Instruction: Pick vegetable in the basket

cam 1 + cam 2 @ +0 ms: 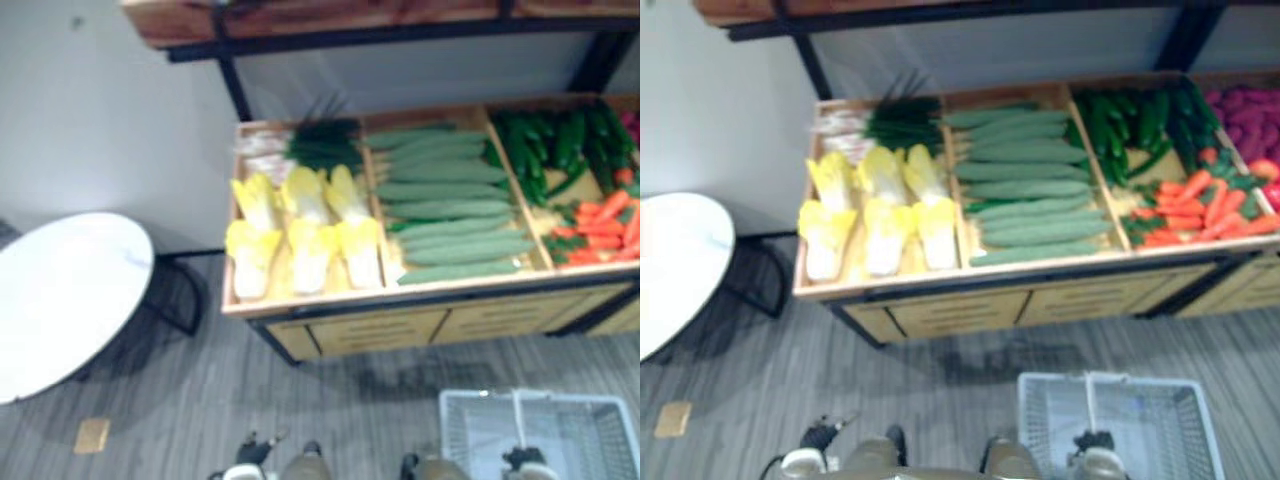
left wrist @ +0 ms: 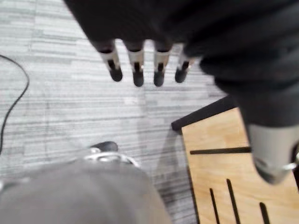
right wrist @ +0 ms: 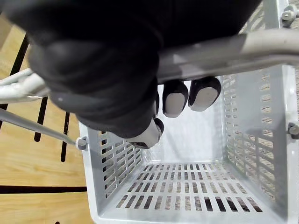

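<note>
While the right hand (image 3: 107,70) has its fingers curled round the handle (image 3: 224,51) of the grey basket (image 3: 252,140), the left hand (image 2: 138,70) hangs with fingers straight above the floor (image 2: 70,107); cabbages (image 1: 300,225), cucumbers (image 1: 450,205) and carrots (image 1: 605,225) lie in the wooden stand (image 1: 330,300) beyond the basket

Vegetable stand (image 1: 330,302) beyond pale basket (image 1: 470,432)

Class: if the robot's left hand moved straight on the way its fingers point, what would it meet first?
The left hand would probably meet the grey floor, just beside the wooden stand corner; nothing shows between, though depth is unclear.
</note>
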Controlling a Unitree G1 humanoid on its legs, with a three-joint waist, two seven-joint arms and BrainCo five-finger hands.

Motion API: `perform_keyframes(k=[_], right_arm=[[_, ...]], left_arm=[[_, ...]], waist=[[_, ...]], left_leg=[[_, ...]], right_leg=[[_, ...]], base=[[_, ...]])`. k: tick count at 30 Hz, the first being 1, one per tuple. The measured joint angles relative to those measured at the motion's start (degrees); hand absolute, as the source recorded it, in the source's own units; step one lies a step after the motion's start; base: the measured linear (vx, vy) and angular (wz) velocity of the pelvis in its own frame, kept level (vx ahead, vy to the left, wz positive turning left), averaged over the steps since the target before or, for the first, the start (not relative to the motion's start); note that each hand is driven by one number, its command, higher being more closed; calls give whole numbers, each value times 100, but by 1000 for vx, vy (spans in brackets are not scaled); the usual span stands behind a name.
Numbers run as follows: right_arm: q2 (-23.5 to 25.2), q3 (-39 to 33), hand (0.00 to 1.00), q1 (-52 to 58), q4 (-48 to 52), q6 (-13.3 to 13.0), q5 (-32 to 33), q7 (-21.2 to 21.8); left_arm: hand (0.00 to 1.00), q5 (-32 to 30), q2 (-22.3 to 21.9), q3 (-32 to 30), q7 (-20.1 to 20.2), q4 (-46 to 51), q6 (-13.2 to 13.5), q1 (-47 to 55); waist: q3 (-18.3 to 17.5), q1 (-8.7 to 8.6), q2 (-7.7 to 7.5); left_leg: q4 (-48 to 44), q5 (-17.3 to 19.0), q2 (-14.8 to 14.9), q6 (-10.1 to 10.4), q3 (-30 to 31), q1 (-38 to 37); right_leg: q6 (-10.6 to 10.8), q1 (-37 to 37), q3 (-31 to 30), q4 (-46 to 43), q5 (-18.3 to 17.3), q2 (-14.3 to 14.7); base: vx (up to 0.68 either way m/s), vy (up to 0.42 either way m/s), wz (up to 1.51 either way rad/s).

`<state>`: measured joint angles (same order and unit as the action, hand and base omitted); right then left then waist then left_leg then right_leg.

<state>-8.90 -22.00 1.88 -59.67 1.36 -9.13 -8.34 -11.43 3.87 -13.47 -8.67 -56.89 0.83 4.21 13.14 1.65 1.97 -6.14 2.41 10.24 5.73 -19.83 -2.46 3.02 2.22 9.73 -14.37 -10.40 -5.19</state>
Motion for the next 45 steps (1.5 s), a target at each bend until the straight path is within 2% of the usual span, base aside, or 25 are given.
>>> perform_keyframes(k=[4, 7, 10, 11, 12, 14, 18, 23, 26, 30, 33, 38, 40, 45], right_arm=[[125, -25, 100, 114, 1, -8, 42, -2], [266, -111, 100, 244, 69, -8, 68, -8], [329, -45, 100, 381, 166, -14, 86, -34], [332, 12, 100, 492, 288, -38, 113, -46], [329, 11, 100, 534, 321, -47, 114, -50], [299, 8, 100, 681, 383, -98, 113, -109], [293, -4, 100, 788, 485, -102, 112, -111], [294, -22, 100, 806, 486, -102, 110, -117], [261, -17, 100, 648, 488, -112, 73, -129], [80, 5, 100, 383, 485, -165, 12, -158], [50, 3, 100, 162, 481, -168, 13, -257], [39, 5, 100, -62, 486, -181, 16, -320], [38, 5, 100, -154, 485, -174, 20, -336], [-39, 2, 100, -360, 489, -177, 61, -392]], left_arm=[[0, 87, 67, -1, -32, 144, -16, -71], [0, 409, 195, -8, -194, 775, -29, -95], [0, 402, 679, 10, -379, 1671, -12, -411], [0, 402, 983, -16, -544, 1955, 19, -669], [0, 402, 1133, -47, -631, 2068, 55, -811], [0, 404, 1729, -117, -994, 2335, 218, -1379], [0, 397, 2338, -128, -1253, 2543, 293, -2177], [0, 357, 2425, 475, -1348, 2914, 395, -2841], [0, 331, 2426, 827, -1351, 2898, 393, -3084], [0, -132, 2320, 1407, -1337, 2905, 382, -3363], [0, -350, 2121, 1704, -1284, 2902, 348, -3523], [0, -587, 1935, 2014, -1178, 2749, 262, -3789], [0, -735, 1911, 2037, -1124, 2557, 214, -4050], [0, -749, 1909, 2058, -1118, 2255, 143, -4431]], waist=[[-35, -68, -78], [-48, -90, -110], [-50, -161, -115], [-50, -170, -115], [-50, -174, -115], [-57, -198, -113], [-58, -319, -110], [-50, -340, -91], [3, -427, -49], [155, -474, 62], [349, -569, 53], [613, -619, 37], [796, -626, 35], [990, -628, 34]], left_leg=[[554, -259, -296, -165, 172, -139], [1128, -544, -472, -227, 213, -361], [1178, -579, -522, -239, 292, -365], [1192, -582, -522, -243, 291, -352], [1193, -583, -519, -242, 289, -346], [1195, -583, -507, -235, 288, -293], [1190, -594, -524, -233, 285, -230], [1164, -598, -565, -229, 297, -188], [1164, -608, -557, -215, 271, -150], [1165, -653, -550, -204, 151, 6], [1165, -732, -538, -200, 140, 134], [1191, -795, -528, -226, 4, 288], [1194, -838, -520, -235, -8, 361], [1195, -918, -512, -240, -30, 619]], right_leg=[[106, 16, 122, 155, 55, -181], [172, 27, 203, 164, 60, -264], [187, 27, 234, 142, 61, -300], [191, 10, 230, 140, 63, -298], [191, 4, 228, 141, 63, -298], [167, -27, 227, 171, 48, -286], [194, -106, 215, 167, 66, -286], [195, -137, 224, 150, 68, -262], [190, -202, 172, 130, 68, -243], [176, -519, -4, -56, 61, -237], [167, -718, -63, -199, 66, -229], [152, -1073, -244, -448, 61, -217], [122, -1186, -267, -507, 83, -211], [96, -1501, -299, -603, 122, -206]], base=[[-41, 116, 25], [-16, 67, 20], [-28, 25, 8], [0, 0, 0], [0, 0, 0], [0, 0, 0], [38, 0, -1], [81, -7, 1], [28, -7, -5], [-28, 6, -15], [-58, -13, -5], [-61, -13, -14], [-55, -10, -4], [-7, -1, -1]])
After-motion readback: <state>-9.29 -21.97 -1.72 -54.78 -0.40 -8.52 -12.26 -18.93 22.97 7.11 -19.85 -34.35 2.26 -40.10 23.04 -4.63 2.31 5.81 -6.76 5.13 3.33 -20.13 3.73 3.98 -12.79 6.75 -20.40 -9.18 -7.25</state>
